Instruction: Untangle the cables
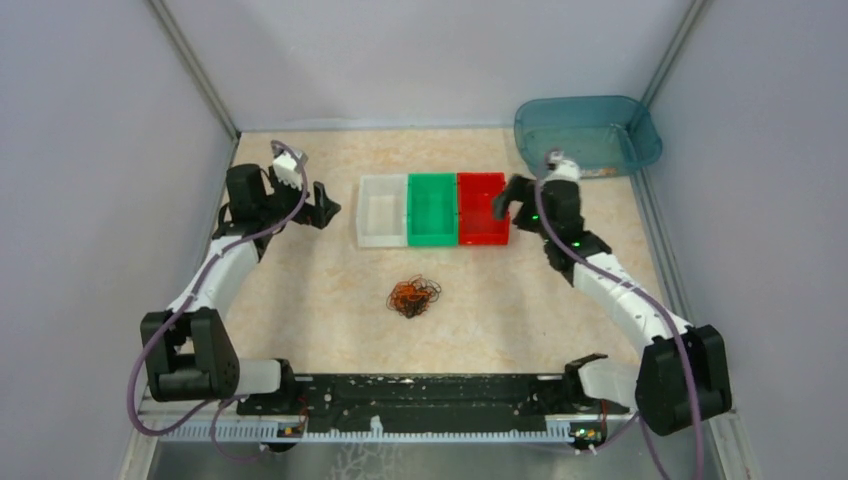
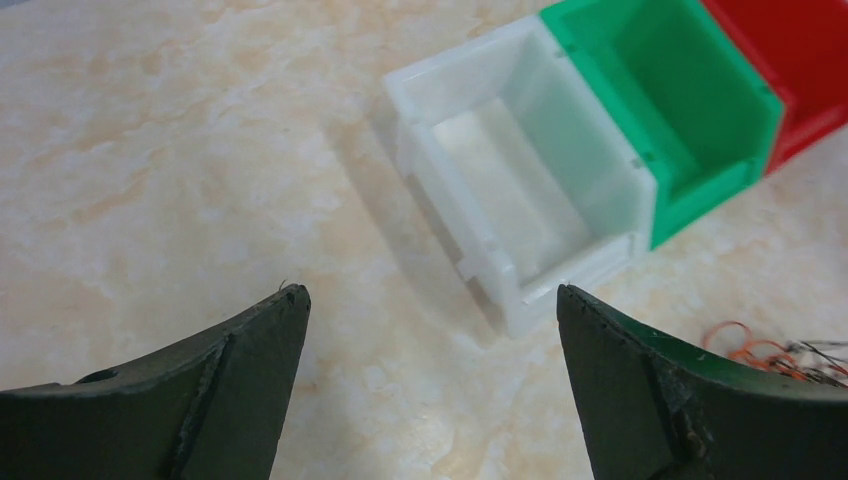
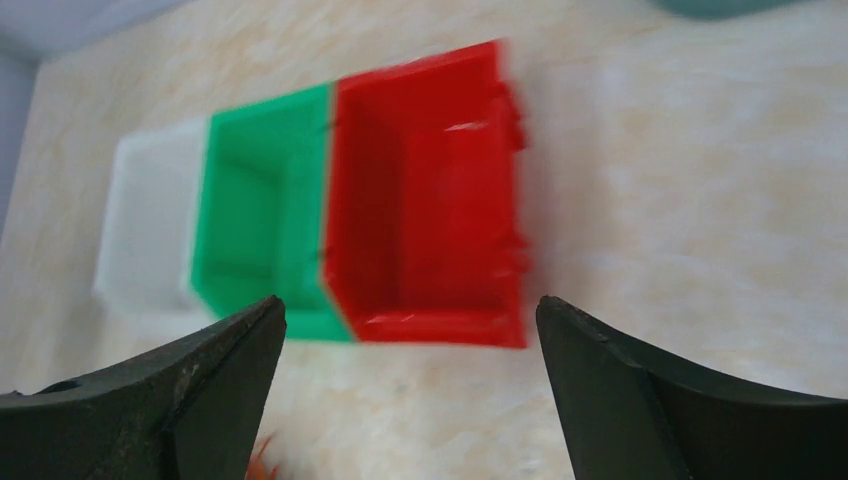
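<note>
Cables (image 1: pixel 414 296) — one tangled clump at centre, nearer than the three bins (image 1: pixel 432 208); whole only overhead, wrist views catch edge strands. Left gripper (image 2: pixel 430 300), right gripper (image 3: pixel 410 310) — both spread, empty. Beige marbled table (image 1: pixel 300 290), grey walls (image 1: pixel 100 150).

The left arm (image 1: pixel 225 265) and right arm (image 1: pixel 620 295) match: smooth white link shells between chunky black joint housings. A thick purple cable (image 1: pixel 131 405) runs from each base along the links to the wrist, where a small white camera block (image 1: pixel 287 163) is mounted. Tiny green lights (image 1: pixel 577 243) glow on the right arm's joints. The left gripper (image 1: pixel 322 208) and right gripper (image 1: pixel 503 203) are black. Seen close, their fingers (image 2: pixel 250 350) are dark, matt wedges narrowing to blunt tips.
</note>
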{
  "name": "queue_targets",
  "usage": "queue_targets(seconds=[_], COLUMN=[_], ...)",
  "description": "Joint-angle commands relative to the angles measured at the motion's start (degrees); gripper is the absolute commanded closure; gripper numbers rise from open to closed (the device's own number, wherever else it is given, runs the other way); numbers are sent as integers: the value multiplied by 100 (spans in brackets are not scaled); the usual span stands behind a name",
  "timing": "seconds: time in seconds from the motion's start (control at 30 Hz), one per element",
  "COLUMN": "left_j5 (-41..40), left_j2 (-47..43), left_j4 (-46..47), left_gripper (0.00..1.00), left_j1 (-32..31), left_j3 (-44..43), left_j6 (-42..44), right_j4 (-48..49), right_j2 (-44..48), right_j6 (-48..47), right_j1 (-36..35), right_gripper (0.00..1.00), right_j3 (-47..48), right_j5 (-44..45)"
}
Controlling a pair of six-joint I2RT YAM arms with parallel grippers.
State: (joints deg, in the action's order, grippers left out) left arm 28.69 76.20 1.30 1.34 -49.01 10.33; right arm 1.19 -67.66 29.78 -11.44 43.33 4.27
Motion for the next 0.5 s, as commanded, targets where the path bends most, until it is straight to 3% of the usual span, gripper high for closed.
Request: queue_targets(seconds=[0.0,0.27,0.47], left_j5=[1397,1977,2212], left_j2=[56,203,-192], left_j4=[-1478,-3315,-3436], left_gripper=[1,1,1], left_j1=[7,-6,-20], left_j3=[-616,-842,-511], left_j6=[159,1458,1612], right_j4=[-487,-343,-322], right_j2=[93,65,-746], right_j6=[-692,-1552,-1776], right_j1=[-1757,-3756,-4273], right_gripper=[6,26,47], right_j3=[670,198,346], right_j5=[45,-387,-714])
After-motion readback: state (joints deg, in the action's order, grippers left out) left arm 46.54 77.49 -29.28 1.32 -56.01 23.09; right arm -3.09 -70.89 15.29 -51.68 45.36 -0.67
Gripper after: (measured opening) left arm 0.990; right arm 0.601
